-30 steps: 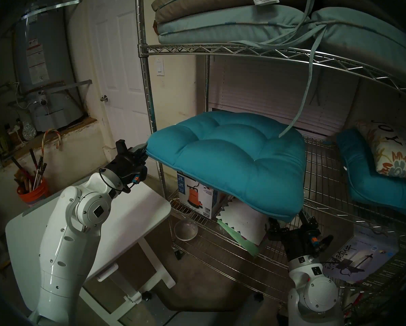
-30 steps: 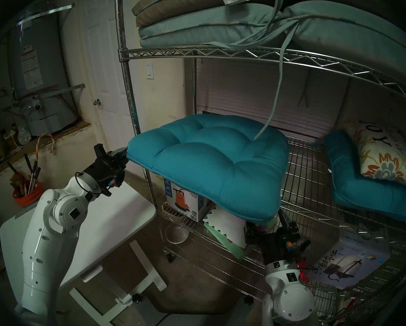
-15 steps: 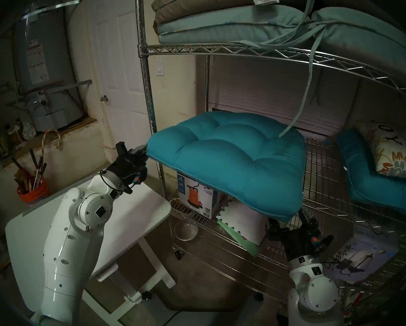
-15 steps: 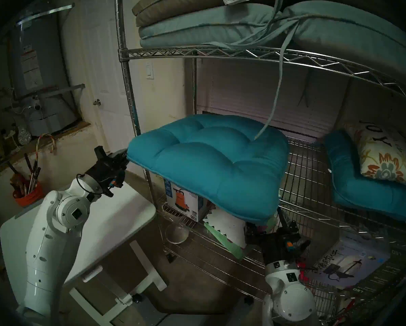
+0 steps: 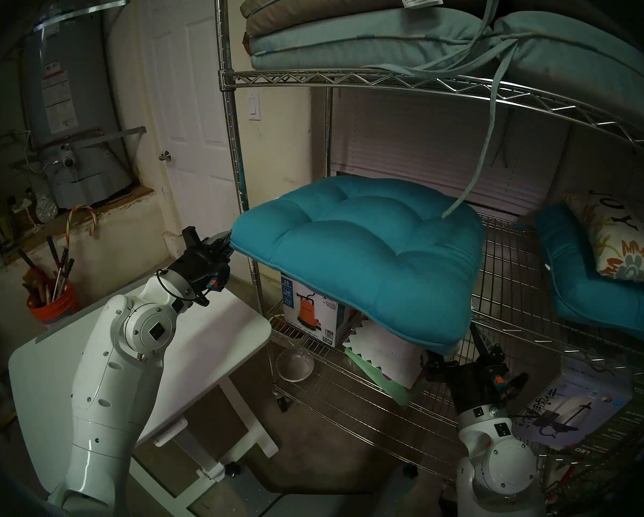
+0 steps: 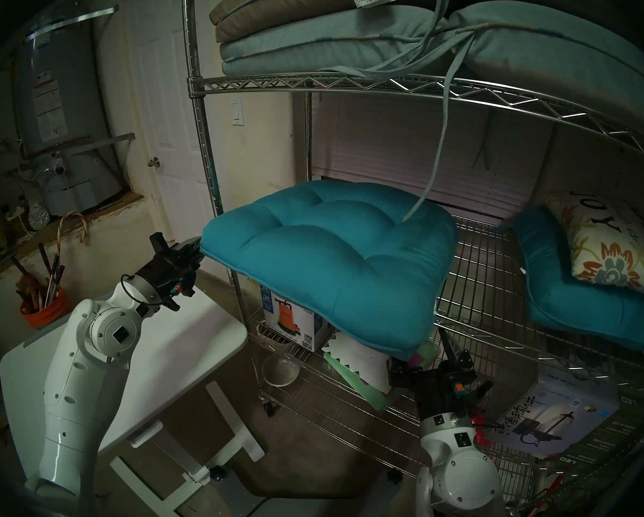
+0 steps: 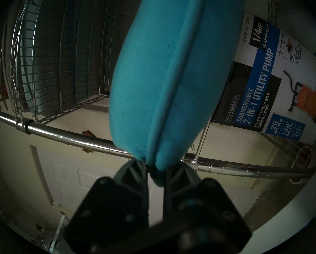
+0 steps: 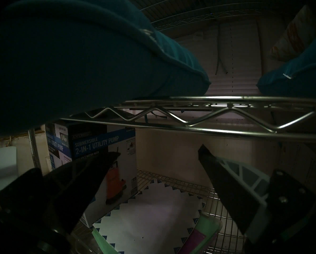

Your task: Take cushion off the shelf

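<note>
A robot's left gripper (image 5: 228,242) pinches the piped corner of a bright teal tufted cushion (image 5: 365,251), its two fingers (image 7: 135,170) closed on the seam in the left wrist view. The cushion lies half off the middle tier of a chrome wire shelf (image 5: 529,266), its left and front edges overhanging the rack's front post while its far side rests on the wire grid. A pale strap (image 5: 477,169) from the blue-green cushions (image 5: 350,38) stacked on the tier above dangles onto its top. Below the cushion's front right corner, the right gripper (image 5: 458,350) stands spread wide and empty, just under the tier's zigzag edge. A utility pump box (image 5: 309,311) sits on the lower tier; a second teal cushion (image 5: 589,292) and a floral pillow (image 5: 623,244) lie farther right. A white table (image 5: 208,337) stands beside the rack.
</note>
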Tool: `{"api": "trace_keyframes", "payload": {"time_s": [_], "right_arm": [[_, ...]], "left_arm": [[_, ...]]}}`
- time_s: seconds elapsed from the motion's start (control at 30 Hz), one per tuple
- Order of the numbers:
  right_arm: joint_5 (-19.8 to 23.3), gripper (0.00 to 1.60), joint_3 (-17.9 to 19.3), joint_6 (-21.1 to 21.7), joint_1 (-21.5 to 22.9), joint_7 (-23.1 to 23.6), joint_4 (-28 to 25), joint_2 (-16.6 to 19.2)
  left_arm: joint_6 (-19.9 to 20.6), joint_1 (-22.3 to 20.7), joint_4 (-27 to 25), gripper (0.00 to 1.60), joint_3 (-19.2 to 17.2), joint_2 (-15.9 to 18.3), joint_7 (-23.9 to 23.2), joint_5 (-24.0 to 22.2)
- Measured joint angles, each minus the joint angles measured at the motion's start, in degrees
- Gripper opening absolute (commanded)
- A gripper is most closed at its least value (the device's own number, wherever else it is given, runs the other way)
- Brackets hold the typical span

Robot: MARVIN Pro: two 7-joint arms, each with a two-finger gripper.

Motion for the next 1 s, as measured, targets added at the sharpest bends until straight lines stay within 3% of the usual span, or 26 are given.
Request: {"api": "trace_keyframes", "payload": {"time_s": [0.53, 1.0], "right_arm": [[0.0, 1.6, 0.0, 0.0, 0.0, 0.0, 0.0, 0.0], [0.0, 1.6, 0.0, 0.0, 0.0, 0.0, 0.0, 0.0]], "left_arm": [[-0.75, -1.47, 0.6, 0.0, 0.34, 0.18, -0.08, 0.34], [-0.73, -1.51, 0.59, 0.0, 0.66, -0.55, 1.2, 3.29]]}}
